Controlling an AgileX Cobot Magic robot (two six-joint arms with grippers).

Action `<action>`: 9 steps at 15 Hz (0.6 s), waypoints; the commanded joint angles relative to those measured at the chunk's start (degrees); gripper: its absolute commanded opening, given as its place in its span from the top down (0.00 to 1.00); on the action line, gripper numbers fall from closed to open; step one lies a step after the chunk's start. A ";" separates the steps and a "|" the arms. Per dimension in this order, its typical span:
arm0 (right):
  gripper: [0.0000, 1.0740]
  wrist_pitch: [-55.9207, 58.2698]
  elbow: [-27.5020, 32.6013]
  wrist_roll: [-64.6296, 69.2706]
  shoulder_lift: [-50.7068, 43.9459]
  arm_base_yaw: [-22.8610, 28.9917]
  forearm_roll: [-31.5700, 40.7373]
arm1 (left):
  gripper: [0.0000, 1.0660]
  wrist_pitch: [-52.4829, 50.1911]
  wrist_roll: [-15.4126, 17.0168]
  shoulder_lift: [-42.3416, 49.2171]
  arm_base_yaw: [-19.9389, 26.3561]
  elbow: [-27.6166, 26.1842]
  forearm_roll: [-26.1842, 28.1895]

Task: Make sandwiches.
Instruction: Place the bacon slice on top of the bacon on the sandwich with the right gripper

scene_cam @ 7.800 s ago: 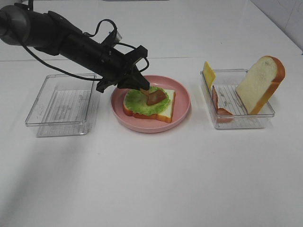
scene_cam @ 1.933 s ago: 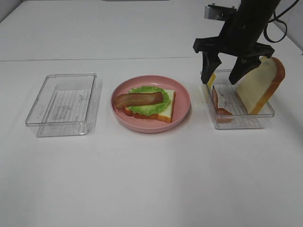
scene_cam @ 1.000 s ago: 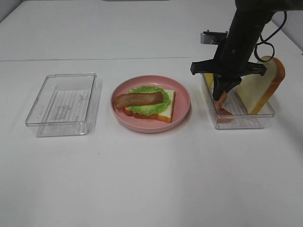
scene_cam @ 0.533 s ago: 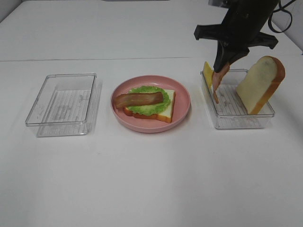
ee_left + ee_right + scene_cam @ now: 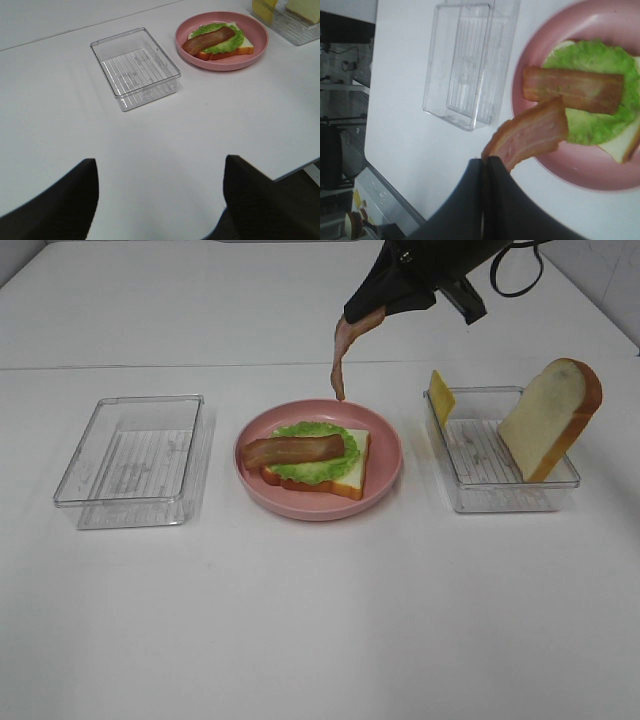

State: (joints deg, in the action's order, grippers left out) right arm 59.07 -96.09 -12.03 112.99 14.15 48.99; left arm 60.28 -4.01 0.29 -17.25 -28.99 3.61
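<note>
White table [image 5: 320, 620] carried a pink plate [image 5: 388, 465] with the unfinished sandwich [image 5: 345, 474]: white bread, green lettuce and one bacon strip [image 5: 295, 450] lying left to right. A second bacon strip [image 5: 341, 358] (reddish-brown, limp) hung with its long axis pointing down over the plate's far rim, pinched at its top by the right gripper [image 5: 368, 316]. The left gripper [image 5: 160, 165] was spread apart, holding nothing.

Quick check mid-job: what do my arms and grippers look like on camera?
Both grippers are matte black, the right one with a small whitish marking. The left gripper has two broad, rounded fingers with a fine texture. The right gripper is smooth and dark, tapering to narrow tips; a thin black cable loops off its arm.
</note>
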 commanded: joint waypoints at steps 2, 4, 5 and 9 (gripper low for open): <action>1.00 -5.16 -0.40 -3.55 5.56 2.06 7.68 | 0.36 -0.69 0.46 1.20 0.00 0.29 -0.06; 1.00 -8.59 -0.40 -6.47 9.22 5.04 13.35 | 0.36 -0.69 0.46 1.20 0.00 0.29 -0.06; 1.00 -10.77 -0.40 -7.85 10.77 6.36 16.10 | 0.36 -0.69 0.46 1.20 0.00 0.29 -0.06; 1.00 -15.41 -0.40 -9.97 14.61 7.79 18.11 | 0.36 -0.69 0.46 1.20 0.00 0.29 -0.06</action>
State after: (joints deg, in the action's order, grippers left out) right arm 44.12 -96.09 -21.26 127.65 22.00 66.81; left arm 60.28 -4.01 0.29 -17.25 -28.99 3.61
